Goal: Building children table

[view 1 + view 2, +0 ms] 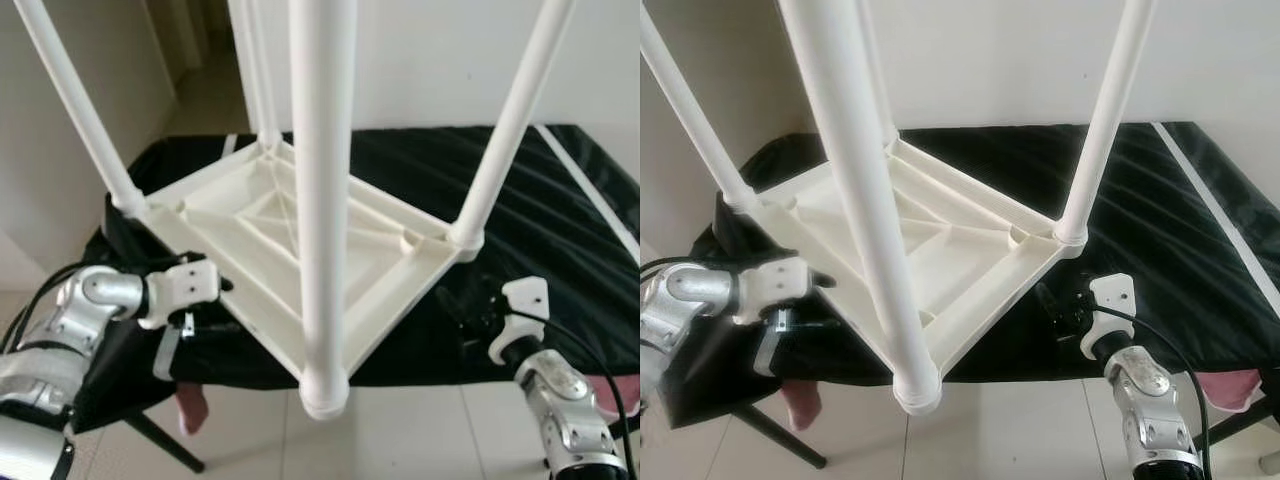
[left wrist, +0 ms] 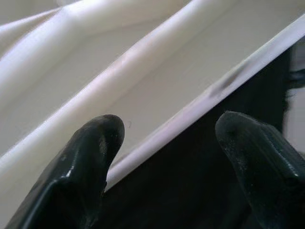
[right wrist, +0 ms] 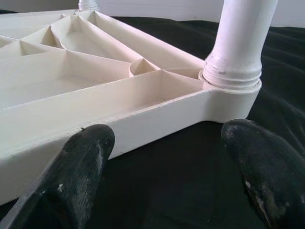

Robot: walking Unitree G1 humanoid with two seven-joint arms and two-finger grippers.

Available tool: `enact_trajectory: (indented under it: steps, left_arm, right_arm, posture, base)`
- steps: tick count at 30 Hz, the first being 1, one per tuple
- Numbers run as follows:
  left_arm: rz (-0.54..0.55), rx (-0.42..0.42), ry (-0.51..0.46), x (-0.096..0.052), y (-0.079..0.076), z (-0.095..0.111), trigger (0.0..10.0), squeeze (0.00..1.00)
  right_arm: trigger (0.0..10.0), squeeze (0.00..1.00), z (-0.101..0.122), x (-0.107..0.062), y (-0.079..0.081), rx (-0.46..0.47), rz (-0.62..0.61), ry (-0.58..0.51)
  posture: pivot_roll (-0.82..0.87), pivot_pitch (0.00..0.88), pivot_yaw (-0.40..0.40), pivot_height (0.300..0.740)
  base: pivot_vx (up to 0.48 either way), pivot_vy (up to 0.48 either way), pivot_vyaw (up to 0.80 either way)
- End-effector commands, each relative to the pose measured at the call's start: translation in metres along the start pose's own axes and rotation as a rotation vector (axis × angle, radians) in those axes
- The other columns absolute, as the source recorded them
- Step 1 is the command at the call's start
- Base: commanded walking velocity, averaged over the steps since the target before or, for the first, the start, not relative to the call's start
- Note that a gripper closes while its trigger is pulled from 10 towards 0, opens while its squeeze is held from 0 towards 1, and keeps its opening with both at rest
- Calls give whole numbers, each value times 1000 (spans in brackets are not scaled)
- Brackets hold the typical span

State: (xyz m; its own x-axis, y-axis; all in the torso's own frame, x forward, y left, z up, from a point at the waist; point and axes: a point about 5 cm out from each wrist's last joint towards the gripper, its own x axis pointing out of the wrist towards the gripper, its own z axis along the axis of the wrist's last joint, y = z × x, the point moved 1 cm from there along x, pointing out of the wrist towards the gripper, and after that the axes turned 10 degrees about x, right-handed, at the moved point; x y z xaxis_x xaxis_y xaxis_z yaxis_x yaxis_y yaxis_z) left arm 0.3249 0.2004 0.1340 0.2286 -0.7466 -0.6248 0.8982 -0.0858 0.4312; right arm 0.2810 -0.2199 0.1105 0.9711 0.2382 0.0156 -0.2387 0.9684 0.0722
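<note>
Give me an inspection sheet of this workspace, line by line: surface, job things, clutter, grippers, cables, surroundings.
Surface: black cloth covers the work table.
Job's things: white children's table lies upside down on the cloth, four white legs fitted at the corners and pointing up.
Clutter: pink item hangs under the front edge.
Grippers: left gripper at the tabletop's edge, jaws open; right gripper near a corner leg, jaws open.
Cables: black cable runs along the right arm.
Surroundings: white wall, light tiled floor.
</note>
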Motion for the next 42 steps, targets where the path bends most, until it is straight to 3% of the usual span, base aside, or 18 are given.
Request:
enact_trajectory:
  steps: [1,9,21,23,27,30,32,38,42]
  left_arm:
    - [-26,-5,-1,-2,-1,-2,10000,0]
    - [-67,16,30,6,5,-3,10000,0]
    - [-120,30,134,29,-5,-14,10000,0]
    - [-100,-37,137,31,-5,-17,10000,0]
    - [-86,-81,135,32,-5,-19,10000,0]
    - [-20,-297,109,32,-3,-25,10000,0]
    - [27,-391,89,31,0,-27,10000,0]
    - [143,-460,88,29,7,-30,10000,0]
    - [245,-504,146,35,9,-35,10000,0]
  right_arm:
    - [10000,0,3,2,2,14,3,-9]
    - [10000,0,6,9,4,0,20,-19]
    - [10000,0,7,17,11,-16,45,-24]
    - [10000,0,6,18,11,-9,25,-34]
    - [10000,0,6,18,11,-5,19,-37]
    - [10000,0,4,18,14,-5,25,-33]
    - [10000,0,3,18,15,-5,28,-32]
    - [10000,0,2,18,15,-7,25,-33]
    - [10000,0,1,21,18,-2,29,-32]
  posture:
    - [-23,0,76,740]
    - [-22,0,79,740]
    - [-28,0,78,740]
    - [-28,0,86,740]
    - [-26,0,87,740]
    - [-26,0,90,740]
    - [-26,0,91,740]
    - [-23,0,91,740]
    - [-12,0,83,740]
  base:
    - [0,0,0]
    - [0,0,0]
    - [0,0,0]
    - [0,0,0]
    - [0,0,0]
    - [0,0,0]
    - [0,0,0]
    - [0,0,0]
    - [0,0,0]
